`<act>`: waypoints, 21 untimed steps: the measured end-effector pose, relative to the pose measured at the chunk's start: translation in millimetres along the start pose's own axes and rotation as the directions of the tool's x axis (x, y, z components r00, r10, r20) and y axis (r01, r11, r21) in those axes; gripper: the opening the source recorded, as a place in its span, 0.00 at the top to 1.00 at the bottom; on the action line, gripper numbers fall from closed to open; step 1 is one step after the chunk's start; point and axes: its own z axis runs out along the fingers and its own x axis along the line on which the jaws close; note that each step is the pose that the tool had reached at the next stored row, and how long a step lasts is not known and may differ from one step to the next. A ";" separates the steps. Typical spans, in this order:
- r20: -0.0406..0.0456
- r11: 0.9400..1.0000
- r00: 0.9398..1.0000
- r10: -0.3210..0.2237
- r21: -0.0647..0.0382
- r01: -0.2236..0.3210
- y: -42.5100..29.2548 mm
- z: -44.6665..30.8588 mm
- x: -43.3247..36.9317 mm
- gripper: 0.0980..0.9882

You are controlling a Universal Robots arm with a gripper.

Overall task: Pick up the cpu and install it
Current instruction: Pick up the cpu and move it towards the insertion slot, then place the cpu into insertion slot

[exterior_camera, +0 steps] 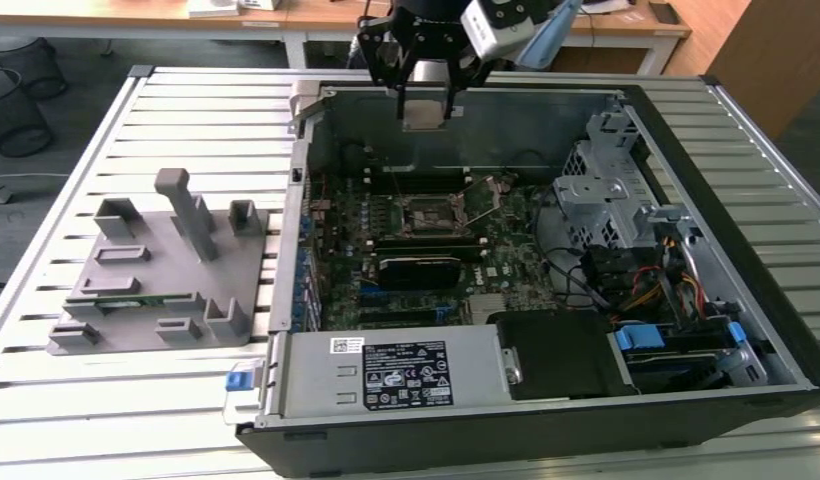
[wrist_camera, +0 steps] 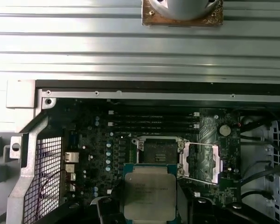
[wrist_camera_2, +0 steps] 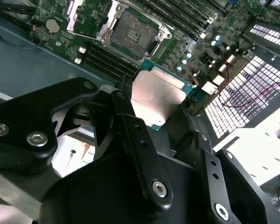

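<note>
The gripper (exterior_camera: 425, 110), closed on the edges of the cpu (wrist_camera_2: 157, 93), holds the chip flat above the open computer case (exterior_camera: 544, 125), apparently just short of the socket (wrist_camera: 157, 151) (its retaining frame (wrist_camera: 201, 161) swung open, ready to receive it).

My fingers (wrist_camera_2: 136, 140) are matte black with bright silver screw heads. The cpu (wrist_camera_2: 159, 94) has a pale silvery-grey top and a thin teal-green rim. The motherboard (wrist_camera: 207, 123) is dark green, speckled with pale round capacitor tops. Its socket (wrist_camera: 158, 150) is dark inside a silver frame. The case (exterior_camera: 530, 118) is grey metal within and black outside. The power supply (exterior_camera: 383, 368) is silver with a black-and-white label. The grille (wrist_camera: 46, 172) is a fine grid of holes. The surface (exterior_camera: 183, 110) is pale grey in parallel slatted stripes. The fixture (exterior_camera: 157, 300) is plain mid-grey. The clip (exterior_camera: 241, 379) is blue. The cables (exterior_camera: 646, 293) are orange, yellow and red.
</note>
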 end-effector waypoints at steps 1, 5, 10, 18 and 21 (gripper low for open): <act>0.000 1.000 1.000 0.000 0.000 0.000 0.0 0.0 -1.7 0.51; 0.000 1.000 1.000 0.000 0.000 0.000 -0.1 -0.1 -7.1 0.51; 0.000 1.000 1.000 0.000 0.000 0.000 -0.1 -0.1 -9.3 0.51; 0.001 1.000 1.000 0.014 0.000 -0.014 -0.1 -0.1 -9.5 0.51; 0.004 0.999 0.999 0.047 0.000 -0.047 -0.1 0.1 -9.6 0.51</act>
